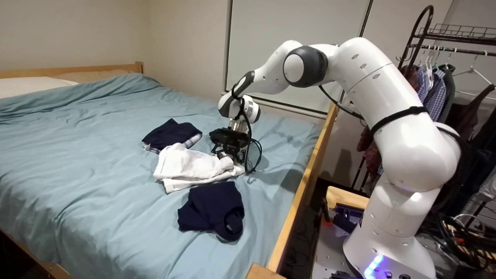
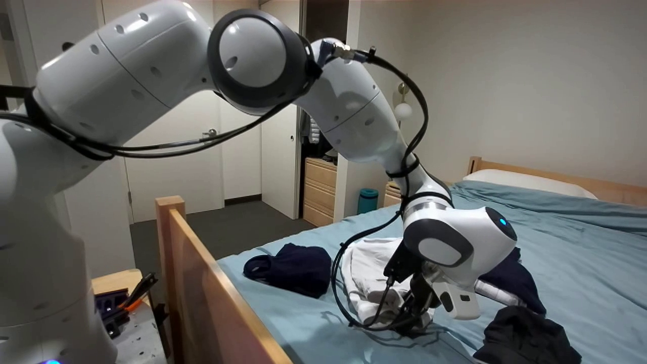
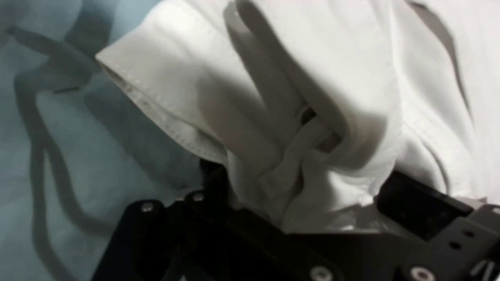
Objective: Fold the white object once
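Observation:
The white object, a rumpled cloth garment, lies on the bed in loose layers, with one layer lying over a flatter one beneath. In an exterior view, my gripper points down at the garment's end near the bed's wooden side rail. Up close in the wrist view, the gripper has its jaws wide apart and bunched folds of the white object rise between them. One dark finger stands to the right of the folds. The other is partly covered by cloth. The arm hides part of the white object in an exterior view.
Navy clothes lie close beside the white garment, and a folded navy pile touches its far side. A black garment sits beyond the gripper. A wooden rail edges the bed. Loose cables hang around the wrist.

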### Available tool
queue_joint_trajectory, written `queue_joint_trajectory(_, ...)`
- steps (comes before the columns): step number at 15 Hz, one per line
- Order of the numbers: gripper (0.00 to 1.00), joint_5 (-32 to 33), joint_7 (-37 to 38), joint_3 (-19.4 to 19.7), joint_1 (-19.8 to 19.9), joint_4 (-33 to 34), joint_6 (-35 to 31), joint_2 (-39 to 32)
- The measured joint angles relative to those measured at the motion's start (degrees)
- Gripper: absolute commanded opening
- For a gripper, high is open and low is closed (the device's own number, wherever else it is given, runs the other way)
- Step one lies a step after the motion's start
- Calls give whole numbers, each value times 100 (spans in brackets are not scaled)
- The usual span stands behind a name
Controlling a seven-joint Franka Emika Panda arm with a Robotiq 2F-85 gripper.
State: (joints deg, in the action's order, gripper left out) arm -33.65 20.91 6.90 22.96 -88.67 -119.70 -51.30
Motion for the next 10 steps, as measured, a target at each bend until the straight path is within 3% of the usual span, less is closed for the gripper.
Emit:
queue_joint_trajectory(6, 100, -89, -110, 23, 12, -32, -1, 41)
queue_joint_trajectory(10, 100, -89, -249, 90, -25, -483, -184, 468)
